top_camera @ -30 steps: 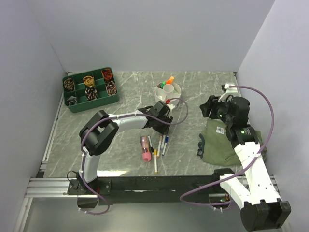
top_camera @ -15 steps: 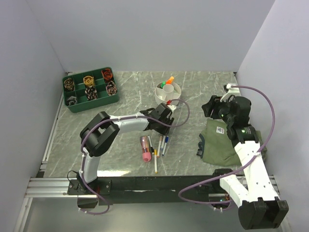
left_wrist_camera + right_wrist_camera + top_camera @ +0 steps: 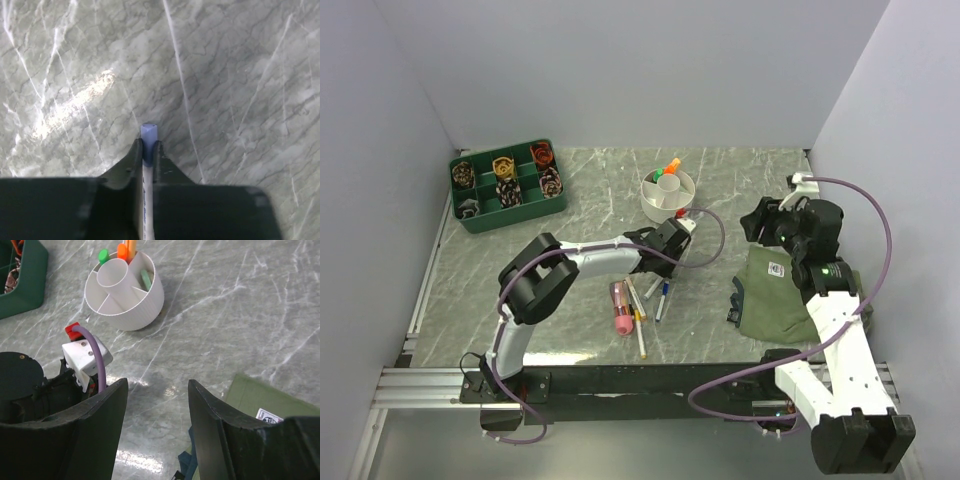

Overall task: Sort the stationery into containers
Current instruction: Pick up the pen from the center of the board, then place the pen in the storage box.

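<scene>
Fingers (image 3: 133, 159) of the left gripper (image 3: 148, 150) clamp a blue-capped white pen (image 3: 149, 134). Over 1 second that gripper has shifted right, now just below the white bowl (image 3: 654, 206) at upper centre, so the drop-off looks near. The right gripper (image 3: 157, 390) hangs spread apart, empty.

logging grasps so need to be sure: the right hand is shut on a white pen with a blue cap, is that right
Not quite: it is the left hand that is shut on the white pen with a blue cap, as the left wrist view shows. The right hand is open and holds nothing.
</scene>
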Controlling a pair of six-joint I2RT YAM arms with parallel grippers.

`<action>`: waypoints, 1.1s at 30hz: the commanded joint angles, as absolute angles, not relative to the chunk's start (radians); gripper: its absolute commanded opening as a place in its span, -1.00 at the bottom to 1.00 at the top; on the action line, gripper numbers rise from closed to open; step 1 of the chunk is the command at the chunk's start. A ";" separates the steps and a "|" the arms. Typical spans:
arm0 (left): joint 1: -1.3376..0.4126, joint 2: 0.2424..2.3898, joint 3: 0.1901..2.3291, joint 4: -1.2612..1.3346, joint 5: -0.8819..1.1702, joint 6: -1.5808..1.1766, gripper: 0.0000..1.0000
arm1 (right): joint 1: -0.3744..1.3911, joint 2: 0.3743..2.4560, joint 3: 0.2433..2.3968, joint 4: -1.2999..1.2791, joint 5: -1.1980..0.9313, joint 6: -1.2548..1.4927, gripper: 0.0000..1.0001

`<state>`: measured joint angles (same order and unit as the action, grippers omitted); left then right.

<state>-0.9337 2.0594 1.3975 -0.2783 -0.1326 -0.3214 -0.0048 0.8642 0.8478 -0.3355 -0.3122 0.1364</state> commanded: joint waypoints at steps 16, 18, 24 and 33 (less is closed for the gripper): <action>-0.778 2.023 1.788 -0.587 0.110 -0.227 -0.99 | -0.037 0.962 1.015 -0.380 -0.313 0.078 0.16; -0.730 1.996 1.862 -0.588 0.165 -0.219 -0.99 | -0.037 0.977 1.058 -0.411 -0.293 0.061 0.16; -0.618 1.841 1.766 -0.357 0.412 -0.238 -0.99 | -0.035 1.029 1.134 -0.440 -0.258 0.049 0.15; -0.566 1.727 1.305 0.659 0.454 -0.138 -0.99 | -0.035 1.060 1.123 -0.400 -0.239 0.034 0.14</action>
